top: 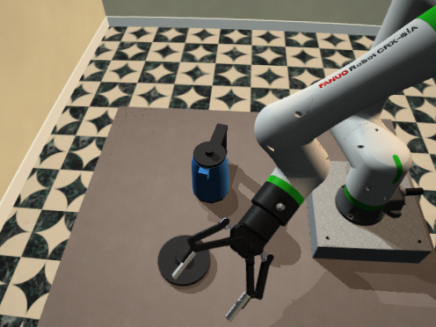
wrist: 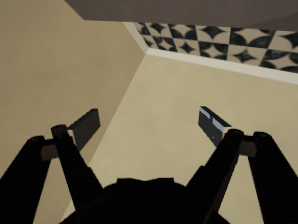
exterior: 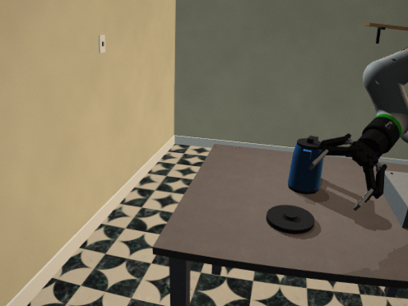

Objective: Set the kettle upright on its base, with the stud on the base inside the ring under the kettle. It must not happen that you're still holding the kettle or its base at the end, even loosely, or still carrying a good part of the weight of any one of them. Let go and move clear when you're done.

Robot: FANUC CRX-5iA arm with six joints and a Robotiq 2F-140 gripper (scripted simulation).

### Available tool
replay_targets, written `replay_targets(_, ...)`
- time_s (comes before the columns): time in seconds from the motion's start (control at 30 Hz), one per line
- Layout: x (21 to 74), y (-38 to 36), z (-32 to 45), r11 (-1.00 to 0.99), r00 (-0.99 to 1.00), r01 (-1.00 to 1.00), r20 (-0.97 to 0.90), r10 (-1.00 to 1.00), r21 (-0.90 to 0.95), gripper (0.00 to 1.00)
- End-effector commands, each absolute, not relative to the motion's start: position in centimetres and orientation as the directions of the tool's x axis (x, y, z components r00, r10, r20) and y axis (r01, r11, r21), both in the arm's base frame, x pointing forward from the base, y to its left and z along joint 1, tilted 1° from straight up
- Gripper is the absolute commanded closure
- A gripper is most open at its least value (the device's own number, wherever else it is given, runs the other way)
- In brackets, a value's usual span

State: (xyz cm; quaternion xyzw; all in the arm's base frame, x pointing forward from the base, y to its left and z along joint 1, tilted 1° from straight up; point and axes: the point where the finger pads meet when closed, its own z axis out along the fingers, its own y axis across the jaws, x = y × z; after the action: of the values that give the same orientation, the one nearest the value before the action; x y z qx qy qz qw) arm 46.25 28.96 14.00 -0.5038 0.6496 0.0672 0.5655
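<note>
The blue kettle (top: 210,178) (exterior: 303,174), with a black lid and handle, stands upright on the brown table (top: 132,198) (exterior: 230,197), apart from its base. The base (top: 169,264) (exterior: 290,220) is a flat black disc with a stud in its middle. It lies in front of the kettle, nearer the table's front edge. My gripper (top: 210,286) (exterior: 337,183) (wrist: 148,116) is open wide and empty. It hangs in the air beside the kettle, at about the height of its lid. The wrist view shows only the walls, floor and part of the table.
The arm's grey mounting block (top: 369,246) (exterior: 396,193) sits on the table's right side. The table edge drops to a chequered floor (top: 211,66) (exterior: 136,218). Walls stand at the left and back.
</note>
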Motion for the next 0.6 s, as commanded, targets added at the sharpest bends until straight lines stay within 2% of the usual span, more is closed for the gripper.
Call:
replay_targets(0.0,46.27,28.97,14.02,0.483,0.147,-0.73,-0.802,-0.578,-0.483,0.0)
replay_targets(0.53,46.27,28.97,14.02,0.483,0.147,-0.73,-0.802,-0.578,-0.483,0.0)
replay_targets(0.57,46.27,28.97,14.02,0.483,0.147,-0.73,-0.802,-0.578,-0.483,0.53)
